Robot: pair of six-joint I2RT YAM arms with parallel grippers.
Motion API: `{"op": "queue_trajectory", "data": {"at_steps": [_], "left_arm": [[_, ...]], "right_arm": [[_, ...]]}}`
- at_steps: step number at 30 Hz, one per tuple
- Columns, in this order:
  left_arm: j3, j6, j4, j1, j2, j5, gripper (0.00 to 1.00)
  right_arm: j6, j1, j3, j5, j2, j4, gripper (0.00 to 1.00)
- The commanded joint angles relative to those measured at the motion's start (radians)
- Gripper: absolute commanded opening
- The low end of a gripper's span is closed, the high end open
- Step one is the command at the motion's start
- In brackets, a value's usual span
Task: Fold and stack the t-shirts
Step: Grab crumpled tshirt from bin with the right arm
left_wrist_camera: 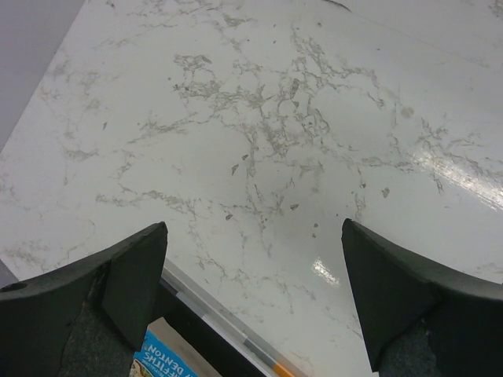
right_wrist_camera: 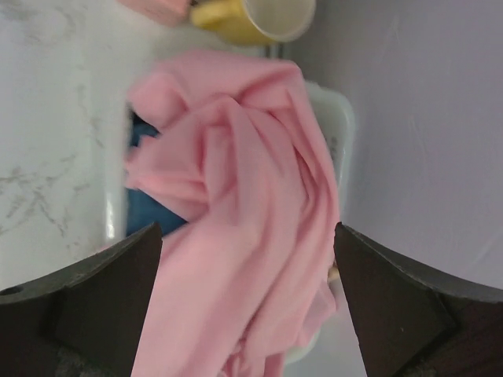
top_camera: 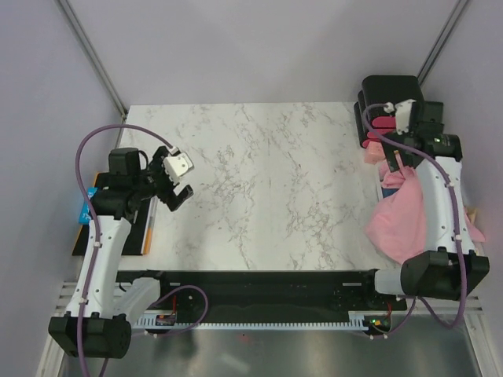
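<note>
**Both pincers are shown apart and empty.** The right pincer (right_wrist_camera: 247, 236) is poised over the pink shirt (right_wrist_camera: 236, 188). This shirt lies crumpled in a white bin (right_wrist_camera: 339, 133) just beside the bench's right edge. The blue shirt (right_wrist_camera: 148, 214) is mostly buried beneath it.

**Risks, as judged.**
- Both shirts may be lifted together if the grasp is sunk too deep.
- A bunched fold may be caught rather than a hem, so that the cloth cannot be spread.
- The bin may be dragged, or the mug (right_wrist_camera: 271, 16) beside it upset, if cloth snags on the rim.

**Room.** The far right corner is crowded by black boxes (top_camera: 389, 94). Broad bare marble is offered by the bench (top_camera: 259, 181) at centre. The left pincer (left_wrist_camera: 253, 232) is held over the left edge, near a book (left_wrist_camera: 161, 357).
</note>
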Motion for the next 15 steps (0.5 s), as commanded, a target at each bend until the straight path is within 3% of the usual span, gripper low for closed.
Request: {"op": "queue_trajectory", "data": {"at_steps": [1,5,10,13,15], "left_arm": [[0.103,0.126,-0.149,-0.011,0.057,0.109,1.00],[0.172,0.135,-0.181,-0.032,0.109,0.127,1.00],[0.209,0.135,-0.183,-0.072,0.145,0.120,0.99],[0.223,0.131,-0.183,-0.092,0.165,0.115,0.99],[0.232,0.128,-0.183,-0.107,0.180,0.111,0.99]], "right_arm": [[0.002,-0.204,-0.060,-0.123,-0.045,-0.048,0.98],[-0.009,-0.395,-0.145,-0.264,-0.039,-0.051,0.93],[-0.033,-0.465,-0.218,-0.376,-0.051,-0.047,0.88],[-0.032,-0.466,-0.246,-0.430,-0.037,-0.036,0.79],[-0.021,-0.466,-0.254,-0.459,-0.013,-0.033,0.67]]}}
